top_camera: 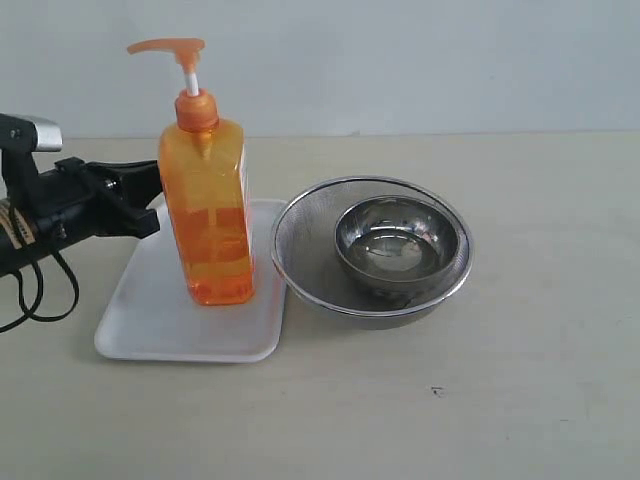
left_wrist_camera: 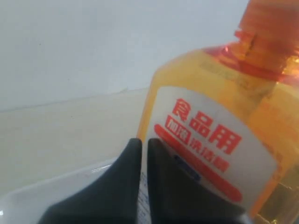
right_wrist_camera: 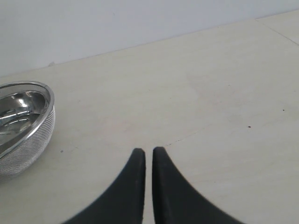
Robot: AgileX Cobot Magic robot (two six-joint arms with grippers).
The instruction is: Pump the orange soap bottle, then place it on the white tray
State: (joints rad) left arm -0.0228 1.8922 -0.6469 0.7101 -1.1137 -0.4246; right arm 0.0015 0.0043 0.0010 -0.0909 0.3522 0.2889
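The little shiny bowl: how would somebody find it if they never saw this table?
On the pale table, beside the white tray holding the orange soap bottle, sits a round mesh bowl. The little bowl rests inside it. It is smooth solid metal, not wire mesh.

Plain white wall [top_camera: 400,60] behind beige tabletop [top_camera: 520,400]

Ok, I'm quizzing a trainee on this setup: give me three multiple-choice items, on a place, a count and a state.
1. The soap bottle stands: A on the white tray; B beside it; C in a bowl.
2. Metal bowls in view: A one; B two; C three.
3. The left gripper is: A open; B shut on the bottle; C shut, empty.
Answers: A, its base rests on the tray; B, a steel bowl sits inside a mesh bowl; C, its jaws meet on nothing.
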